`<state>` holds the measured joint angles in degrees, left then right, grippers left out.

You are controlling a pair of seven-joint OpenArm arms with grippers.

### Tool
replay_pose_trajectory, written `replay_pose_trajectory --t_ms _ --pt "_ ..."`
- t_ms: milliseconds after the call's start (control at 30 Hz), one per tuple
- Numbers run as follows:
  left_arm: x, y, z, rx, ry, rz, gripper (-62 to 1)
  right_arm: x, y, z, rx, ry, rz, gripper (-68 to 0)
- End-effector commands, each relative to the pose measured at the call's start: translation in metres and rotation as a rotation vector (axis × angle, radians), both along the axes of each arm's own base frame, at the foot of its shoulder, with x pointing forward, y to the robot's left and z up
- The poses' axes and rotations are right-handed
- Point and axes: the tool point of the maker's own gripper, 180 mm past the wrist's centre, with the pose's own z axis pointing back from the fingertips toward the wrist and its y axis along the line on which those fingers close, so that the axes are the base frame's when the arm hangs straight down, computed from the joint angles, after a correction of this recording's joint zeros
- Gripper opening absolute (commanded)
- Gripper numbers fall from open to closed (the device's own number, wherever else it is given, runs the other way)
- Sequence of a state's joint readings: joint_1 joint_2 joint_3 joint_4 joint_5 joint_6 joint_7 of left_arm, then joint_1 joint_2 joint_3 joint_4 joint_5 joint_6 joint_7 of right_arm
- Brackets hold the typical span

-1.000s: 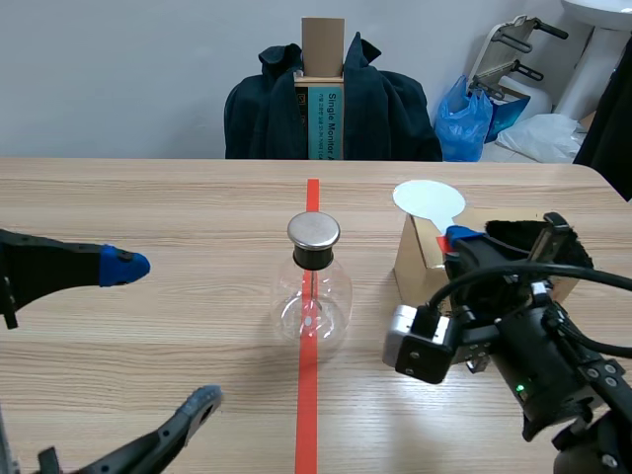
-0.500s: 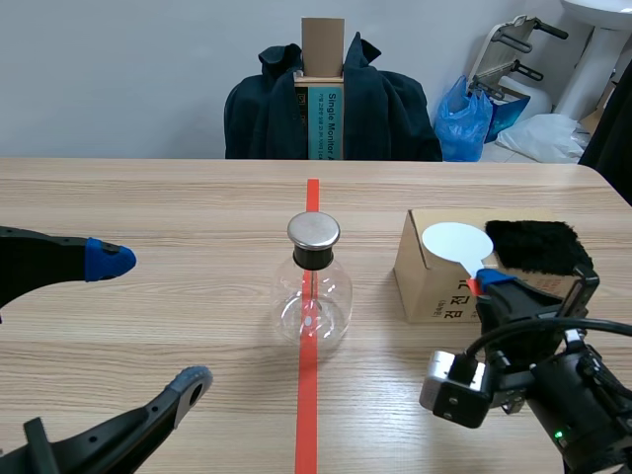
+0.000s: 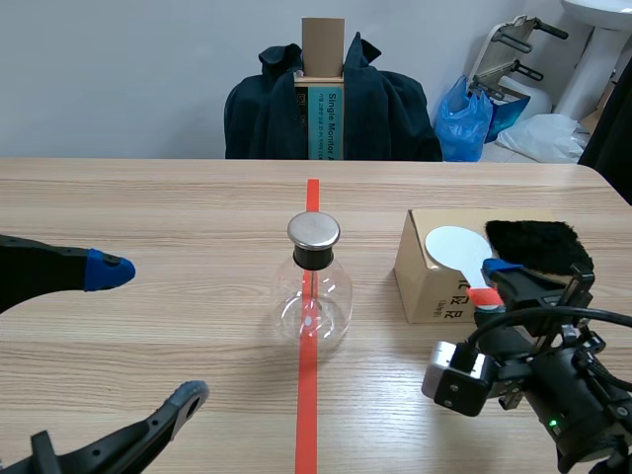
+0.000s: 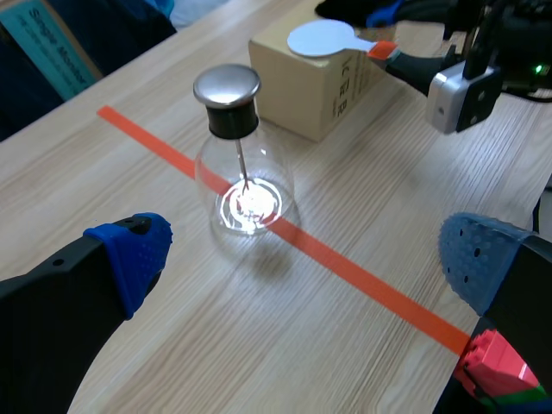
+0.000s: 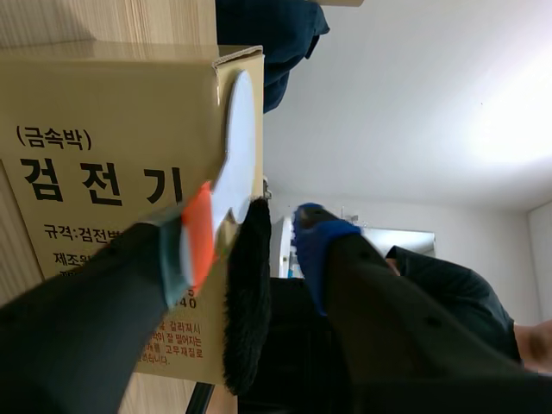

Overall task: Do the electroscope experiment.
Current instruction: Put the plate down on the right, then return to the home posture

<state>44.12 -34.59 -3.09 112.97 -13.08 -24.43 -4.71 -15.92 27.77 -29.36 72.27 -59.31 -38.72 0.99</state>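
Scene view: right gripper (image 3: 494, 281) releasing white round orange-handled paddle (image 3: 454, 244), right of clear glass metal-capped flask (image 3: 313, 296), disc end toward flask; left gripper (image 3: 150, 332) gaping, empty, flask's left.

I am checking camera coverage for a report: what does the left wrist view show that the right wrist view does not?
Only the left wrist view shows the clear glass flask with a metal cap, the orange-red tape line and the open left gripper. Only the right wrist view shows the pale wall and the lettering on the tan cardboard box large enough to read. Both show that box and the white round paddle with an orange handle, being released by the right gripper.
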Motion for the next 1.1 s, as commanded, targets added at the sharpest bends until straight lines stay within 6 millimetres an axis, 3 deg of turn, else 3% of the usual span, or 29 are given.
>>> replay_pose_trajectory --t_ms 0,200,267,500,700,867,1067 --pt "0.001 -0.004 0.009 -0.035 -0.019 0.0 1.4 0.007 0.001 0.012 0.011 -0.041 0.0 -38.0" --pt "0.001 -0.002 0.003 -0.009 0.0 0.003 1.4 0.007 0.0 0.012 0.014 -0.039 -0.002 -15.4" --pt "0.001 -0.002 0.001 -0.001 0.008 0.004 1.4 0.006 0.0 0.012 0.012 -0.038 -0.001 -11.2" --pt "0.001 -0.001 0.001 0.001 0.009 0.004 1.4 -0.001 -0.01 0.008 0.013 -0.002 0.044 -10.6" --pt "0.002 -0.002 0.002 0.0 0.003 0.005 1.4 -0.002 -0.049 0.014 0.207 0.067 -0.076 -10.6" --pt "0.002 -0.002 0.002 0.0 0.003 0.004 1.4 0.004 -0.088 0.042 0.393 0.057 -0.191 -10.6" --pt "0.003 0.0 0.003 0.002 -0.003 0.008 1.4 0.024 -0.118 0.098 0.599 -0.049 -0.267 -10.6"
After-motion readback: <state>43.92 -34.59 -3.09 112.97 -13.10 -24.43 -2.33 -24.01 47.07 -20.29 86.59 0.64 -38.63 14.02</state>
